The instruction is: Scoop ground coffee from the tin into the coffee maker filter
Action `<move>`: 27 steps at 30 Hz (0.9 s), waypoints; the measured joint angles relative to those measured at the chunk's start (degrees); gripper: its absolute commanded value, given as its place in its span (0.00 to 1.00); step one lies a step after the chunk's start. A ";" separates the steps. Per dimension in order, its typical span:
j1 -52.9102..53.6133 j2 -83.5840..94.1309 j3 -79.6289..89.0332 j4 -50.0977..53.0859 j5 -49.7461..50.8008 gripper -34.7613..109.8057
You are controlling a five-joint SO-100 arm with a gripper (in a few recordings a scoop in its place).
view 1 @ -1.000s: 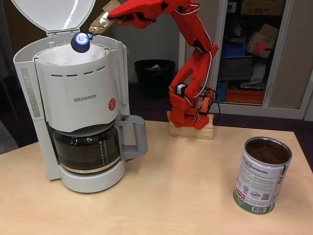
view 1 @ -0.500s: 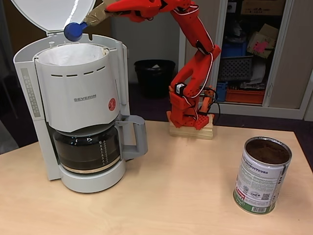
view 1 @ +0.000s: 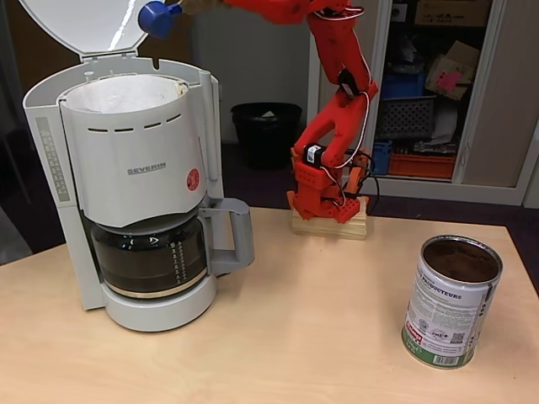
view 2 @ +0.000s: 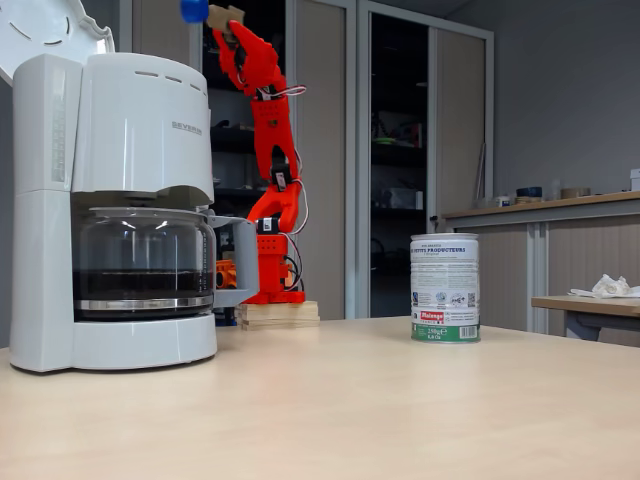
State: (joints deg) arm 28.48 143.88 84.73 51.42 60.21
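Tabletop [view 1: 320,337] — gripper [view 1: 181,7] cropped, overhead

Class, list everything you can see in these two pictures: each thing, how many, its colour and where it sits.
Coffee maker: one, white, lid open, table's left.
Carafe: one, glass, in the coffee maker.
Tin: one, white label with a green band, table's right, open.
Ground coffee: brown, inside the tin.
Bin: one, black, on the floor behind.
Table: one, light wood.
Scoop: one, blue, above the coffee maker.
Arm: one, red, on a wooden block.
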 measured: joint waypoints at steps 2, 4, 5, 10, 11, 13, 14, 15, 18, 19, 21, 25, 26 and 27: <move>-3.16 0.97 0.00 1.85 -7.21 0.24; -6.94 2.11 0.53 3.08 -14.15 0.24; -8.44 2.90 1.14 3.87 -17.49 0.24; -18.19 7.65 4.83 7.73 -30.76 0.24; -20.13 8.88 5.62 8.17 -32.61 0.24; -23.99 10.99 6.86 9.32 -35.42 0.24; -25.66 11.43 6.86 10.02 -36.56 0.24; -26.72 11.78 7.03 10.81 -37.62 0.24; -31.20 12.92 7.12 14.41 -39.99 0.24; -33.05 13.45 7.12 15.38 -40.87 0.24; -36.04 13.89 7.12 17.49 -42.01 0.24; -42.01 13.89 8.00 20.83 -44.12 0.24; -43.15 13.89 8.09 21.71 -44.38 0.24; -44.21 13.89 8.79 22.06 -44.65 0.24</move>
State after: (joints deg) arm -15.73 157.76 93.52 73.48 15.56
